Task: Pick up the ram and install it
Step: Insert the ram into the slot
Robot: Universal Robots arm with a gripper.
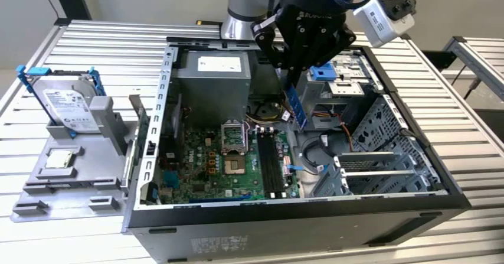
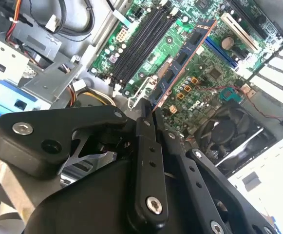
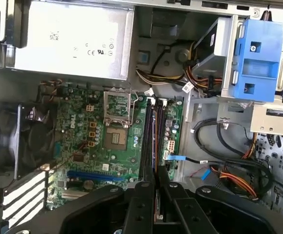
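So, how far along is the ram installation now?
Done: the pick-up. The tool is shut on the ram and holds it upright inside the open computer case.
Left: seating it. The ram hangs above the black memory slots, which look empty.

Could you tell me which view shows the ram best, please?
The second wrist view: the ram runs lengthwise from the gripper, chips visible. The exterior view shows a narrow blue strip; the first wrist view, an edge-on sliver.
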